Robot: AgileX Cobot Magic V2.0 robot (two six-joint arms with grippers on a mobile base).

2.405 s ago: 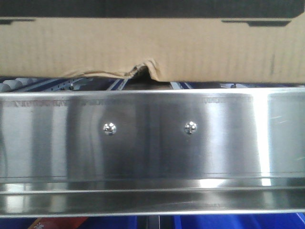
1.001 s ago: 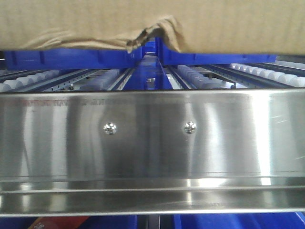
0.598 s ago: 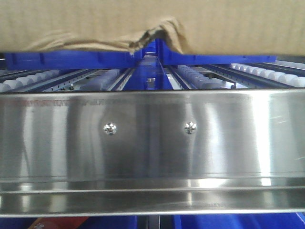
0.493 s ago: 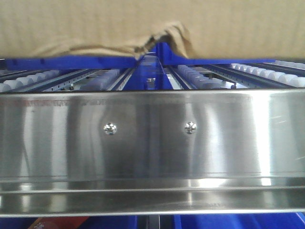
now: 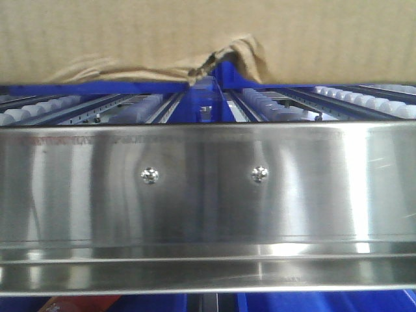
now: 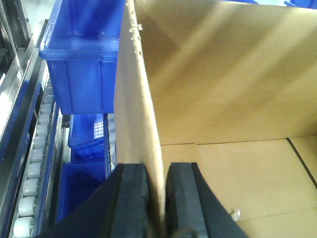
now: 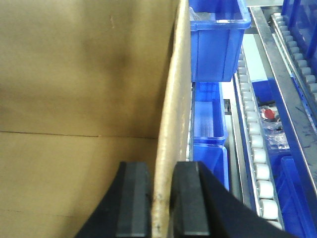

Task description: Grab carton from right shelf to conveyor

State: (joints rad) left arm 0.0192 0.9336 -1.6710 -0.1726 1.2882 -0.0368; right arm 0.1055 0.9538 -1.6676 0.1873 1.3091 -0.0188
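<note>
The carton [image 5: 130,32], brown corrugated cardboard with a ragged tear [image 5: 218,60] in its bottom edge, hangs just above the right shelf's rollers, behind the polished front rail [image 5: 208,195] with two screw heads. My left gripper [image 6: 157,171] is shut on the top edge of the carton's left wall [image 6: 136,99]. My right gripper [image 7: 163,171] is shut on the top edge of its right wall [image 7: 173,99]. Both wrist views look down into the open carton, which is empty. The conveyor is out of view.
White roller tracks [image 5: 273,104] run back under the carton. Blue plastic bins stand behind it [image 5: 97,88], to its left [image 6: 84,64] and to its right [image 7: 218,39]. More rollers [image 7: 257,148] and steel rails flank the right side.
The carton's bottom edge lifted off the rail, uncovering the rollers and blue bins. Over the last second it has sunk slightly in the picture and the tear has drifted right.
</note>
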